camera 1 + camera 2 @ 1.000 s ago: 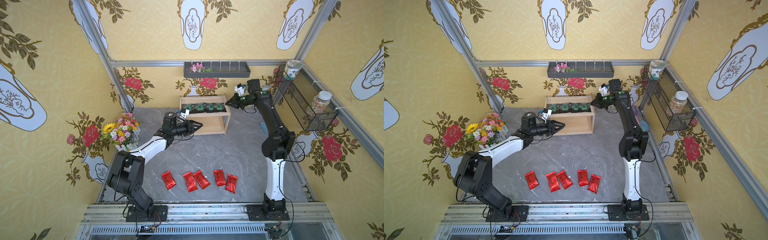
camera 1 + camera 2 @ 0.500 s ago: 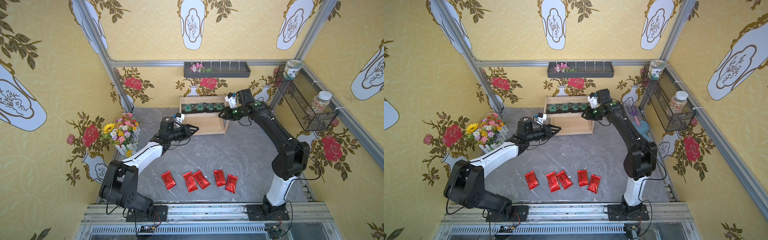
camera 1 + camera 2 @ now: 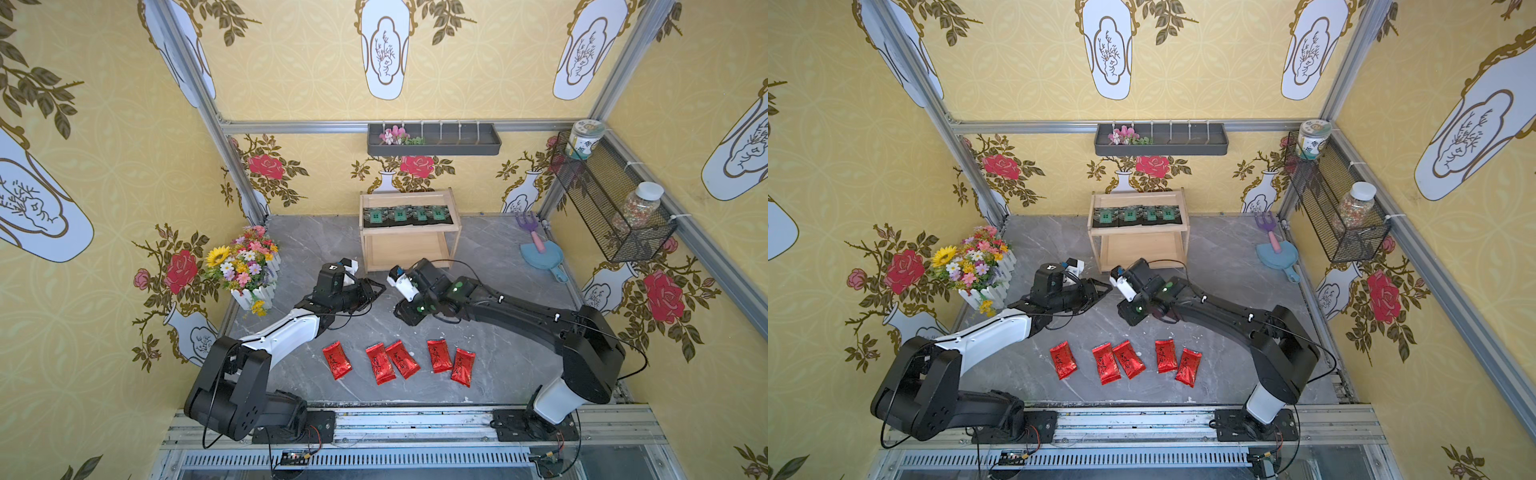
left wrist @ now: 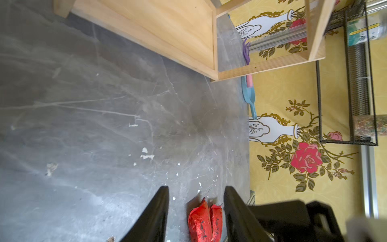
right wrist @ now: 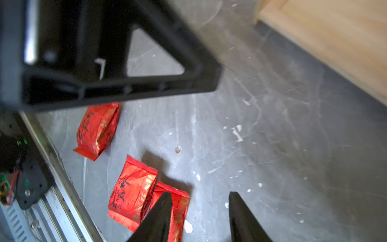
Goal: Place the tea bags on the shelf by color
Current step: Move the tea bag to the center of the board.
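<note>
Five red packets (image 3: 402,358) lie in a loose row along the near edge of the desk (image 3: 498,365), well apart from the shelf (image 3: 409,198) at the far wall. Four black sachets (image 3: 405,215) already fill its top tier (image 3: 409,230); the lower tier (image 3: 405,251) is bare. I have both arms over the middle of the desk: the left pincer (image 4: 195,188) and the right pincer (image 5: 200,193) are each spread and empty, red foil showing beyond their tips.

I judge the red lot is next, bound for the lower tier. I would take an outer packet first, since two in the middle lie one partly over the other, pinch it across its narrow width, and lay it flat behind the raised rim.

The grey marbled top is scuffed and flecked with white chips. Yellow floral walls (image 3: 291,75) close in on three sides, a flower box (image 3: 245,266) at left, a mesh basket (image 3: 602,208) at right.
</note>
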Controlling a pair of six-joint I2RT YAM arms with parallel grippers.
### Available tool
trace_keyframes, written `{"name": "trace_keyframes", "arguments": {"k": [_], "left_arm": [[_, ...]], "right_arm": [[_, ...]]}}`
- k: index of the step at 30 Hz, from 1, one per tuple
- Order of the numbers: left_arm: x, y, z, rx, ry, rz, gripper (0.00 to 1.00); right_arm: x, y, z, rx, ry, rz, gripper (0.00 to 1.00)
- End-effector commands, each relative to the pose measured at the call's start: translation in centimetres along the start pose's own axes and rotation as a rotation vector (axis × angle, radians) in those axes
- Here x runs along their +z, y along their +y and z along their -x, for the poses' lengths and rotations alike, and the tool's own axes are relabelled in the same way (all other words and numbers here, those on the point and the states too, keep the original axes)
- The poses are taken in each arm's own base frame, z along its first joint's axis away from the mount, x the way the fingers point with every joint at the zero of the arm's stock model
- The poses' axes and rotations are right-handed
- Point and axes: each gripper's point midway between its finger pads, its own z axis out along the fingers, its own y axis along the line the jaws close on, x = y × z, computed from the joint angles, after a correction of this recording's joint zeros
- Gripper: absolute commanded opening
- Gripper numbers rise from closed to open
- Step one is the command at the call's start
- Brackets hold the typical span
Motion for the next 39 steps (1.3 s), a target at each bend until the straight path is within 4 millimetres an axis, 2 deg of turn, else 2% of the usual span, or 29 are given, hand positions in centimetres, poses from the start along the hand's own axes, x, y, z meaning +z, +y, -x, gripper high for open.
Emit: {"name": "trace_keyframes", "arguments": {"k": [1, 8, 16, 20, 24, 39], "left_arm": [[0.2, 0.7, -0.3, -0.017, -0.007, 0.002, 0.48], [0.5, 2.6, -1.3, -0.053, 0.012, 0.049, 0.48], [0.2, 4.0, -1.3, -0.089, 0.006, 0.079, 0.48], [0.1, 4.2, -1.1, -0.100, 0.003, 0.079, 0.49], [0.2, 4.5, -1.0, -0.112, 0.005, 0.075, 0.49], [-0.4, 5.4, -1.4, -0.159, -0.007, 0.038, 0.49]], "right_arm": [[1.4, 2.2, 0.3, -0.100, -0.032, 0.006, 0.50], [4.0, 7.3, -3.6, -0.259, 0.072, 0.074, 0.60], [5.0, 9.6, -7.1, -0.363, 0.154, 0.081, 0.79], [5.4, 9.7, -8.5, -0.391, 0.196, 0.058, 0.83], [5.7, 9.4, -9.0, -0.395, 0.210, 0.040, 0.87], [7.6, 6.6, -6.3, -0.312, 0.189, -0.003, 0.88]]}}
